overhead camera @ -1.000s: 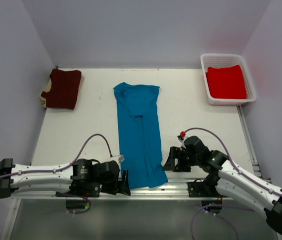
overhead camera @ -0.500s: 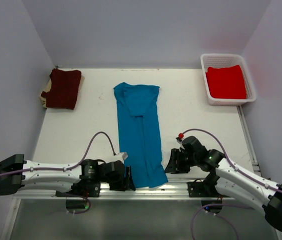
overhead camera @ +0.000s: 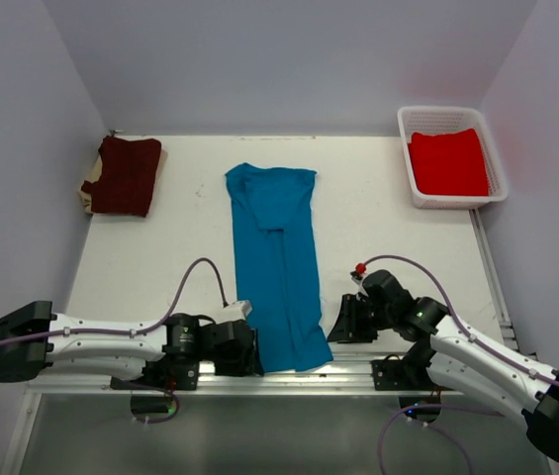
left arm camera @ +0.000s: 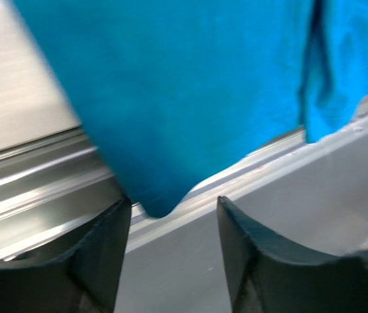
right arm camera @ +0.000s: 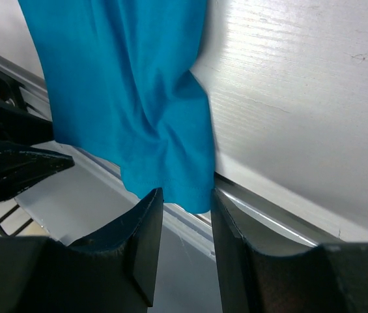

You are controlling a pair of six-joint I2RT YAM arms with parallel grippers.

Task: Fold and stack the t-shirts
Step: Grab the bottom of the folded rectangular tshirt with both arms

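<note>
A teal-blue t-shirt (overhead camera: 274, 267) lies folded into a long strip down the middle of the table, its hem at the near edge. My left gripper (overhead camera: 251, 351) sits at the hem's left corner. In the left wrist view that teal corner (left arm camera: 161, 202) hangs between the tips of the gripper (left arm camera: 174, 199), whose jaws stand apart. My right gripper (overhead camera: 336, 325) is at the hem's right corner. Its jaws (right arm camera: 185, 190) are narrower, with the teal cloth (right arm camera: 125, 91) reaching down between their tips and a gap still showing. A dark maroon t-shirt (overhead camera: 126, 175) lies folded at the back left.
A white mesh basket (overhead camera: 457, 201) at the back right holds a bright red t-shirt (overhead camera: 447, 163). A metal rail (left arm camera: 34, 182) runs along the table's near edge under the hem. Walls close in the table (overhead camera: 160, 257) on three sides.
Both grippers have narrowed around the hem corners. The left arm has shifted a little at the teal shirt's left corner. The right gripper has barely shifted.
</note>
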